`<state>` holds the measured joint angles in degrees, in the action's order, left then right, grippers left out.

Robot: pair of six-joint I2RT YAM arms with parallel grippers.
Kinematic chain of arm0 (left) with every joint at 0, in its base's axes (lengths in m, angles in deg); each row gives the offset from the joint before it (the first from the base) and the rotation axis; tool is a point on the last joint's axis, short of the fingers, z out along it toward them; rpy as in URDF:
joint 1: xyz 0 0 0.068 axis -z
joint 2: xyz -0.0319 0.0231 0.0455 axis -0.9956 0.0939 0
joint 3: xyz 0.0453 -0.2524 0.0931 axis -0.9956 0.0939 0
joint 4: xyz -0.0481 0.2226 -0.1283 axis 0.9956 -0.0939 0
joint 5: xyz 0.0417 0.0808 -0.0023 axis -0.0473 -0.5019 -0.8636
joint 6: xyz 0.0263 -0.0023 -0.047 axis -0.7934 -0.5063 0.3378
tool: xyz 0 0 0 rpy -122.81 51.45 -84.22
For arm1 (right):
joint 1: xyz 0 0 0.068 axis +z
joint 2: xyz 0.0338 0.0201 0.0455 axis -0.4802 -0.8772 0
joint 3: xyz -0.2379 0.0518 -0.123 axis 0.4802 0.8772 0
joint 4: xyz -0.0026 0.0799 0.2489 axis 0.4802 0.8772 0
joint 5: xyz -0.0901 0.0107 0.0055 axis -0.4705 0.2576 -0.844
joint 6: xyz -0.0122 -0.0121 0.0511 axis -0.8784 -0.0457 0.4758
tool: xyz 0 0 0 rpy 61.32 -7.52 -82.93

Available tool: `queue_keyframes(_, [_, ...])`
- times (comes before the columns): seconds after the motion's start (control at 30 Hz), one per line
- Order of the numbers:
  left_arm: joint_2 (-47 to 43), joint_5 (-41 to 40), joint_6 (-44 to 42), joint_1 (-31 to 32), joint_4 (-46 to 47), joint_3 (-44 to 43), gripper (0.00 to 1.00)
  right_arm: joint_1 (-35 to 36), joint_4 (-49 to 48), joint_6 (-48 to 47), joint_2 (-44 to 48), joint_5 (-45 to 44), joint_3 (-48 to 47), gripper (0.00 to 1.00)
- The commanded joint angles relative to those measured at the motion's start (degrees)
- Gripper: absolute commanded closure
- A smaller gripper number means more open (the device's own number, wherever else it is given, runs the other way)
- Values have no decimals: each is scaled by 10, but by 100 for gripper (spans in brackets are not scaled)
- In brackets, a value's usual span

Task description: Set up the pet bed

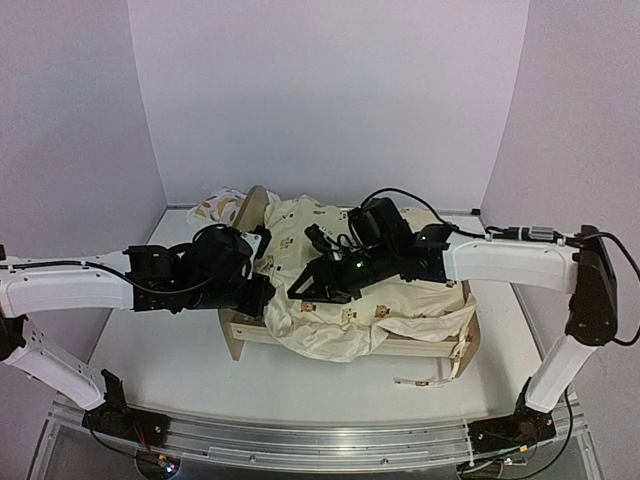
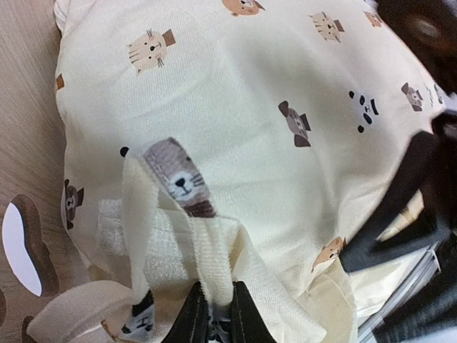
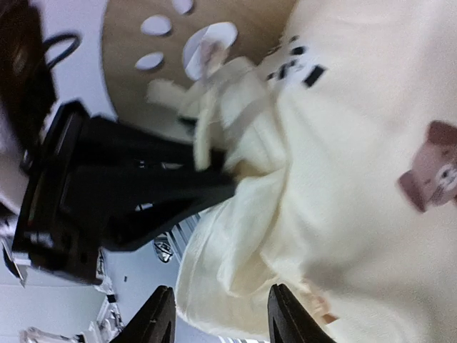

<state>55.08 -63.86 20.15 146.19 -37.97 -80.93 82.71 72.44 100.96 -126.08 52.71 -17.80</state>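
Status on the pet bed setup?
Left pincer shut on quilt edge; right pincer open over quilt. Pet bed mostly buried under bunched quilt. Leaf-print pillow behind end board.

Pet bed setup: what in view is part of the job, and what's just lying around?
In the job: pet bed; quilt draped over it, edge pinched by the left end effector; right end effector, open over the quilt.
Lying about: leaf-print pillow beyond the bed's left end, untouched.

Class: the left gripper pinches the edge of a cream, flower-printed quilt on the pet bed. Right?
No: the quilt is printed with animal faces, not flowers, as the left wrist view shows. The left gripper does pinch its edge on the pet bed.
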Motion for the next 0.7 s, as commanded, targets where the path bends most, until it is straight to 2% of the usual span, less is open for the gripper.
queue_keyframes(0.0, [-4, -27, 8, 0, -6, -33, 88, 72, 20, -98, 43, -51, 39, 56])
queue_keyframes(0.2, [-3, -28, 9, 0, -9, -39, 88, 121, 18, -99, -11, -49, 31, 65])
queue_keyframes(0.33, [-5, -29, 9, 0, -16, -43, 88, 130, 13, -104, -40, -82, 13, 69])
queue_keyframes(0.67, [-28, -19, 8, 0, -42, -51, 87, 120, -6, -145, -38, -321, 20, 70])
